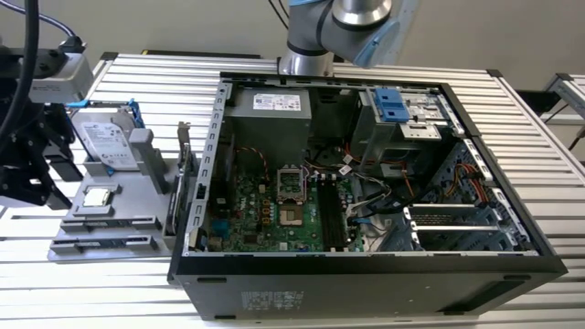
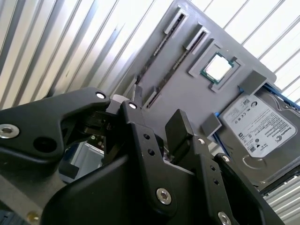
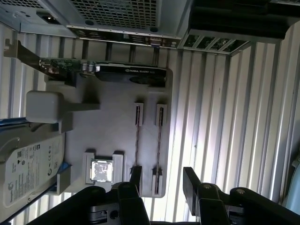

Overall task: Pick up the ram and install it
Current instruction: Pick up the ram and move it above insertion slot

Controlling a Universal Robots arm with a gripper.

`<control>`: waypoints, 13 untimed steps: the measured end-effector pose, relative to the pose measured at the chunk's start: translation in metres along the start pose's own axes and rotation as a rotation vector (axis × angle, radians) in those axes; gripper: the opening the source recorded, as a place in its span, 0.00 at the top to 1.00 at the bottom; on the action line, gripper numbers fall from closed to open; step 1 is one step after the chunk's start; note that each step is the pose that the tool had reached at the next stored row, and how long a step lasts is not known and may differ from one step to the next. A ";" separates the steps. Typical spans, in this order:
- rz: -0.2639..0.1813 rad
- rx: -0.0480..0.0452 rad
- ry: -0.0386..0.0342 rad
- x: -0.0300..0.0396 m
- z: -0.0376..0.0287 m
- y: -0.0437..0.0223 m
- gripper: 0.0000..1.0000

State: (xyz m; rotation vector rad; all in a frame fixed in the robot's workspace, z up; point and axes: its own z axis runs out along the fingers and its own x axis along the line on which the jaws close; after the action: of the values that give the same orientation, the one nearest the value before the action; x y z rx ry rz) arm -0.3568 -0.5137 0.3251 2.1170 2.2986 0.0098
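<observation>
Open gripper by the parts tray, ram sitting in its holder.
Exterior view: gripper (image 1: 35, 181) at the exterior view's left edge, near the gray tray (image 1: 92, 253); ram (image 1: 98, 242) in the tray's outermost slot, second stick (image 1: 111, 223) just beside it, open computer case (image 1: 366, 267) toward the exterior view's right. Second wrist view: fingers (image 2: 180, 129) spread apart with nothing between them, ram (image 2: 164, 37) on the tray beyond. First wrist view: fingers (image 3: 190, 177) wide, clasping nothing; ram (image 3: 159, 140) on edge in its slot, processor chip (image 3: 102, 169) and hard drive (image 3: 33, 168) farther along the tray.
</observation>
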 end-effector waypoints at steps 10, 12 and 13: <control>0.000 -0.0001 0.0001 0.0001 0.0070 -0.0001 0.00; 0.000 -0.0001 0.0001 0.0001 0.0085 -0.0001 0.00; 0.000 0.0000 0.0000 0.0001 0.0092 -0.0001 0.00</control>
State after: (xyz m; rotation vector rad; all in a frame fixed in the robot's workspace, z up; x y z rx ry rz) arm -0.3568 -0.5137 0.3159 2.1170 2.2986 0.0099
